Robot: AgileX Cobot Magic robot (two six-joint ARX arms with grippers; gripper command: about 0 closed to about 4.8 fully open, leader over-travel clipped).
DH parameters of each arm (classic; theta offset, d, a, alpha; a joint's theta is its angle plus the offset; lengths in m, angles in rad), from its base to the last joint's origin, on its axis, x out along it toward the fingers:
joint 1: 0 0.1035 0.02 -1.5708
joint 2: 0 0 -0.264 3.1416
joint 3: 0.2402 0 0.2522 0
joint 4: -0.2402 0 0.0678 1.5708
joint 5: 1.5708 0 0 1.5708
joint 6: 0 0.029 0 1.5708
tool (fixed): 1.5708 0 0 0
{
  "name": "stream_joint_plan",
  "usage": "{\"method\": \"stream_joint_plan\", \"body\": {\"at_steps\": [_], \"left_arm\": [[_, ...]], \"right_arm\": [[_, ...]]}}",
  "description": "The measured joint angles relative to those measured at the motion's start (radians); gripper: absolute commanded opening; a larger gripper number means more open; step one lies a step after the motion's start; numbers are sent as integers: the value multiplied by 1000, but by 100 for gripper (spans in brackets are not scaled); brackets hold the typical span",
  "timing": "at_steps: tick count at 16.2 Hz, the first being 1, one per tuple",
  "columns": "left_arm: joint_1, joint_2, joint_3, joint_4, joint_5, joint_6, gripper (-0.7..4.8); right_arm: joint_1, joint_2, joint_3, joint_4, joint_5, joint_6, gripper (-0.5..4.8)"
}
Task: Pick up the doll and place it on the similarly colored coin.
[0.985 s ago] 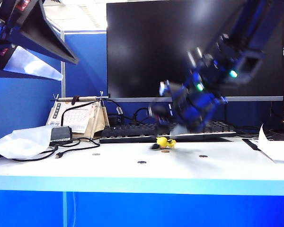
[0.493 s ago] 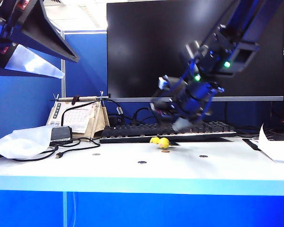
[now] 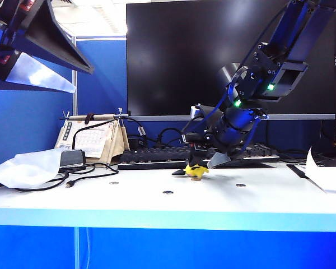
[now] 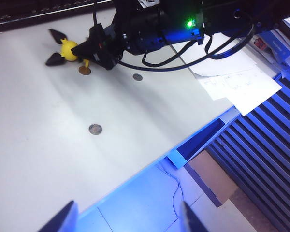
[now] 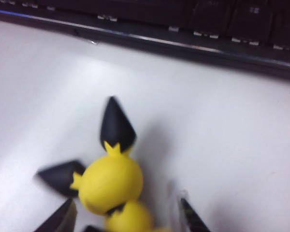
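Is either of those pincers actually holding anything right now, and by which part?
It cannot be told for the right pincer: its fingers flank the yellow doll's body, but contact is unclear. The left pincer hangs open over the table edge, holding nothing.

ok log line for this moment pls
right gripper: open, astride doll | doll: beside golden coin | left gripper: open, raised, idle

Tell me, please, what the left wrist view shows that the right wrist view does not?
Only the left wrist view shows the golden-brown coin beside the doll, two grey coins, papers, the right arm, and the left claw high above the table edge. Both views show the keyboard and the right claw, open around the doll's body. Both show the yellow doll and the white table.
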Motion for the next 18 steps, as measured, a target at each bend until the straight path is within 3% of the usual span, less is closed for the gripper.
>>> {"method": "stream_joint_plan", "body": {"at_steps": [18], "left_arm": [[0, 0, 0, -14, 19, 0, 277]], "right_arm": [[7, 19, 0, -40, -51, 42, 272]]}}
